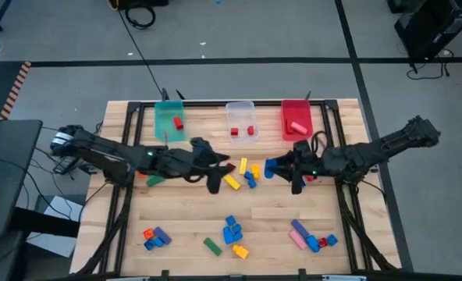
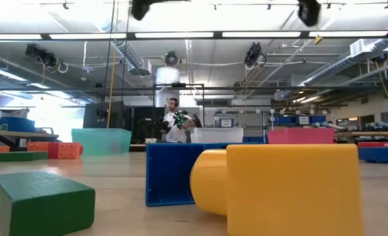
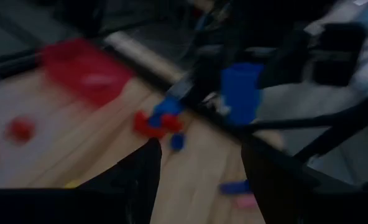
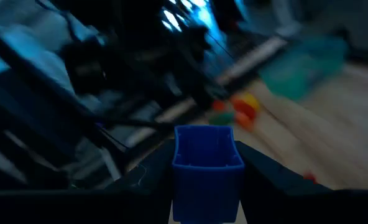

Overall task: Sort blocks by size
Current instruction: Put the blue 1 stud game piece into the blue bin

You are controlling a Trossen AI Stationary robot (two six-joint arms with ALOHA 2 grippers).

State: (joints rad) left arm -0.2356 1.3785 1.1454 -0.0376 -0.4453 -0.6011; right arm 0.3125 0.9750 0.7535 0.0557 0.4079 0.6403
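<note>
The right gripper [image 4: 207, 186] is pinching a blue block [image 4: 207, 163] between its two dark fingers, hollow side facing the wrist camera. In the high view that gripper [image 1: 282, 168] is hovering right of centre with the same blue block [image 1: 271, 168] at its tip, just below the red bin [image 1: 296, 117] at upper right.

The left gripper [image 1: 215, 173] is hanging near the middle of the frame with its fingers spread and nothing between them (its wrist view shows bare table in the gap).

The remaining blocks are lying in clusters: yellow and blue ones [image 1: 246, 173] at centre, a mixed group [image 1: 232, 234] at lower centre, another [image 1: 156, 237] at lower left and one [image 1: 313, 237] at lower right. A few red pieces are already sitting in the teal bin [image 1: 168, 119] and the clear bin [image 1: 240, 121].

Judging from this, the step in hand is bringing the blue block to the centre to hand it over to the left gripper. Doing it well probably means keeping the pinch square on the block's flat walls, holding the block still in the air, and releasing only once the left gripper has closed on it.
</note>
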